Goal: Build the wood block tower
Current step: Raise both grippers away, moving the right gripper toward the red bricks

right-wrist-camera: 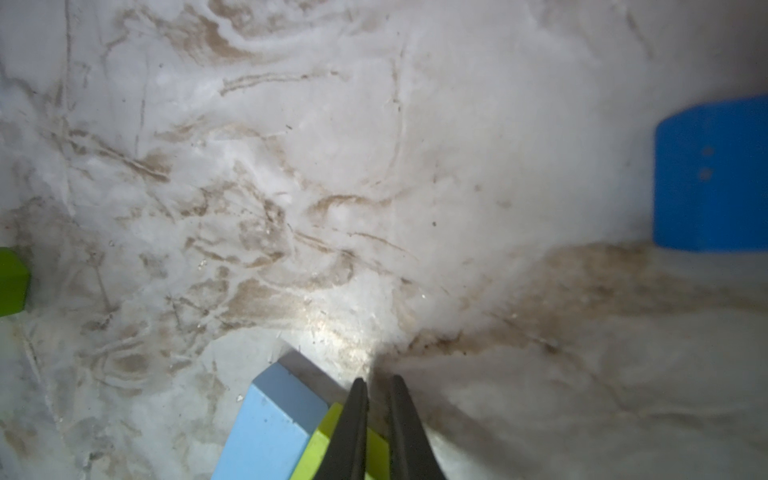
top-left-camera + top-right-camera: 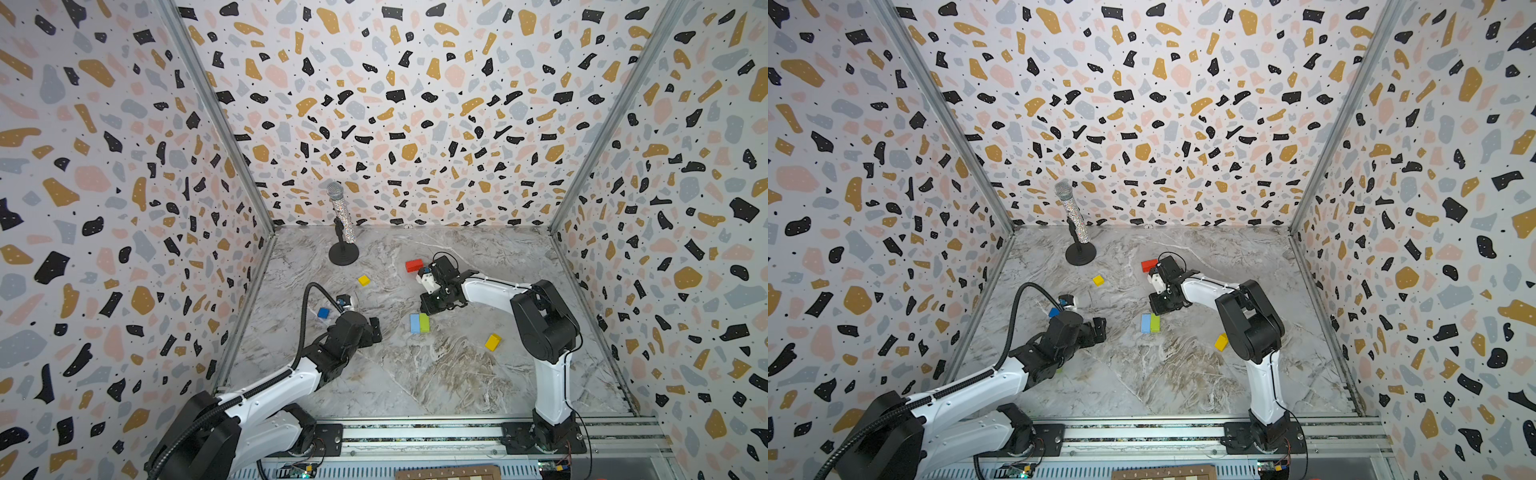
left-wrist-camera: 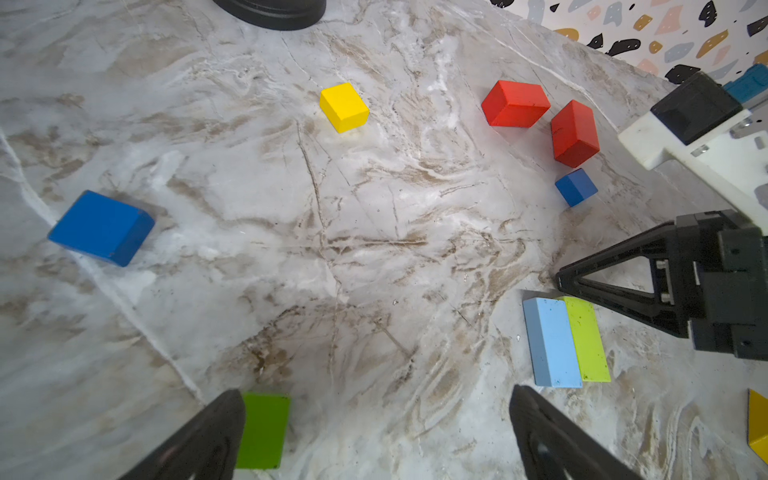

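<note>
The left arm (image 2: 270,390) is stretching low from its base at 7 o'clock toward the middle of the table (image 2: 415,382). The left gripper (image 3: 376,392) is hovering over the marble with its fingers spread wide and nothing between them. The right arm (image 2: 550,386) is rising upright from 5 o'clock, bending at the elbow and reaching toward 10 o'clock. Its wrist is tipping down, so the right gripper (image 1: 378,379) is pointing at the far end of the lime brick (image 2: 424,322). Its fingers are sitting almost together with only a slit of bare table between them, gripping nothing. Whether a tip is touching the brick, I cannot tell.

Nine blocks are showing, each lying singly on the table.
- **Light-blue and lime:** one light-blue brick (image 2: 414,323) is lying flat at the table's middle, its long side touching the lime brick.
- **Red:** at 12 o'clock from that pair a red block (image 3: 515,104) is sitting near a second red block (image 3: 575,133).
- **Blue:** a small blue cube (image 3: 576,187) is sitting just beside the second red block, and a bigger blue block (image 2: 323,313) is lying at 9 o'clock.
- **Yellow:** a yellow cube (image 2: 364,280) is lying at 11 o'clock and a yellow brick (image 2: 493,342) at 4 o'clock.
- **Green:** one green block (image 3: 264,430) is lying just beside a left finger.

A blurred blue shape (image 1: 710,174) in the right wrist view is probably the small cube. A microphone (image 2: 340,212) is standing at 11 o'clock, near the back wall.
</note>
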Controlling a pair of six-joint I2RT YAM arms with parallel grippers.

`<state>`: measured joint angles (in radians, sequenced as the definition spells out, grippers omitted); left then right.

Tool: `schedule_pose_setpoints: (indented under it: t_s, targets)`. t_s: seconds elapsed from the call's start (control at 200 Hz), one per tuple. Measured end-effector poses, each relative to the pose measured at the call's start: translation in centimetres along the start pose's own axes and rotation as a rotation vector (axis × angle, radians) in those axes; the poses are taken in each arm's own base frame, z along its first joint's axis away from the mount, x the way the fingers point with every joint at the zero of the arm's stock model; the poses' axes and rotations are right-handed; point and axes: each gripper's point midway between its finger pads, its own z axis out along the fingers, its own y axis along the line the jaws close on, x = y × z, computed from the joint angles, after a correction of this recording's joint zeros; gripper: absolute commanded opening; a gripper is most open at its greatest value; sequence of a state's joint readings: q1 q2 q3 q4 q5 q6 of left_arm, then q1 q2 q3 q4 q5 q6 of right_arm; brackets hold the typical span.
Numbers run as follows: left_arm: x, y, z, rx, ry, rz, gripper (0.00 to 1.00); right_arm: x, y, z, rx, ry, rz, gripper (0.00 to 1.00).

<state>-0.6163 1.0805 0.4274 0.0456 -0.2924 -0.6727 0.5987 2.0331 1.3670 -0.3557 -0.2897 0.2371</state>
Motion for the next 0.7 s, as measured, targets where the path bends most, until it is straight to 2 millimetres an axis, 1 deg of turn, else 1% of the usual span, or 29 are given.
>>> schedule_pose_setpoints:
  t_s: [0.135, 0.25, 0.345, 0.395, 0.43, 0.571, 0.631, 0.701]
  targets:
    - [-0.2, -0.1, -0.2, 0.006, -0.008, -0.003, 1.0, 0.1, -0.2, -0.1, 0.019, 0.003, 0.004, 0.15]
    - [-0.2, -0.1, -0.2, 0.006, -0.007, -0.003, 1.0, -0.2, -0.4, -0.4, 0.039, 0.005, 0.003, 0.21]
    - [-0.2, -0.1, -0.2, 0.008, -0.006, -0.003, 1.0, -1.5, -0.3, -1.2, 0.052, -0.017, 0.0, 0.24]
    - [-0.2, -0.1, -0.2, 0.008, -0.005, -0.002, 1.0, -2.7, -0.3, -1.9, 0.058, -0.04, -0.005, 0.26]
    - [-0.2, -0.2, -0.2, 0.009, -0.005, -0.002, 1.0, -3.8, -0.1, -2.6, 0.059, -0.064, -0.01, 0.29]
    - [-0.4, -0.3, -0.3, 0.011, -0.009, 0.003, 1.0, -9.1, 0.7, -6.0, 0.058, -0.183, -0.055, 0.47]
    - [-0.6, -0.3, -0.4, 0.013, -0.012, 0.004, 1.0, -11.0, 0.8, -7.4, 0.061, -0.228, -0.078, 0.54]
    - [-0.6, -0.3, -0.6, 0.013, -0.012, 0.006, 1.0, -12.5, 0.7, -8.4, 0.07, -0.26, -0.1, 0.6]
